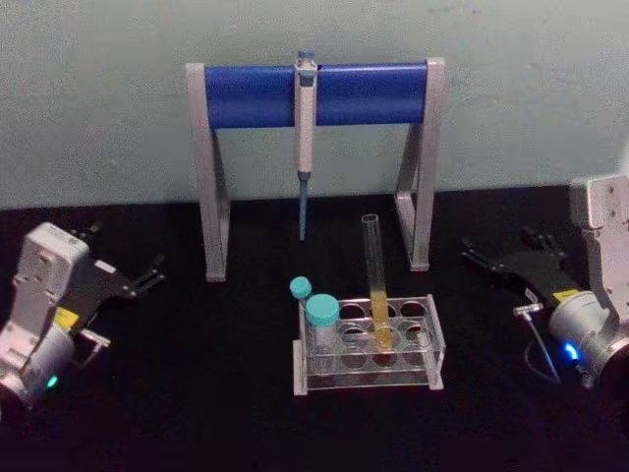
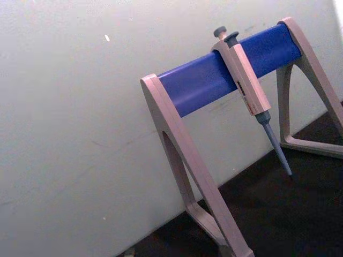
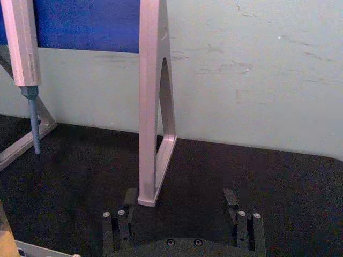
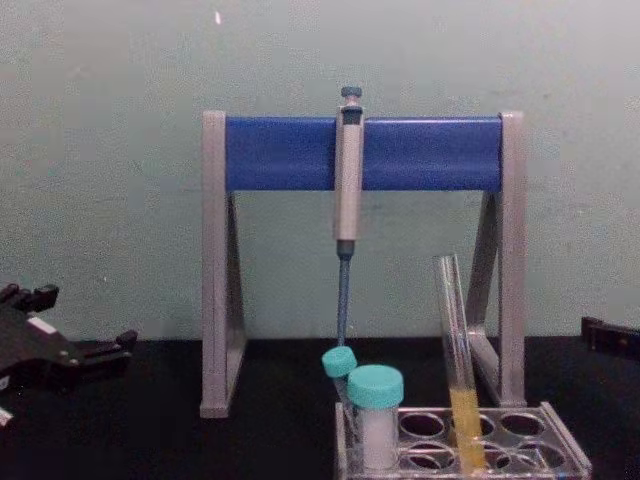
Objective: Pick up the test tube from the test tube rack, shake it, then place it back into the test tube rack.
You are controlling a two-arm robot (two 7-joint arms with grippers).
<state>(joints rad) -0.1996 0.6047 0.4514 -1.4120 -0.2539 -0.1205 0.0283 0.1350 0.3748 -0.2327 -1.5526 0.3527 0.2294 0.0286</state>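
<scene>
Nothing is judged done yet: the test tube [image 1: 374, 280] is seen standing tilted in the test tube rack [image 1: 432, 346], untouched, while the left gripper [image 1: 147, 277] and right gripper [image 1: 479, 258] are held wide and empty at either side.

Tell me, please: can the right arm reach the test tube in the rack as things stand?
Probably yes. The right gripper rests open beside the test tube rack, and the test tube rises above it with bare table between; the capped tubes stand on its far side.
</scene>
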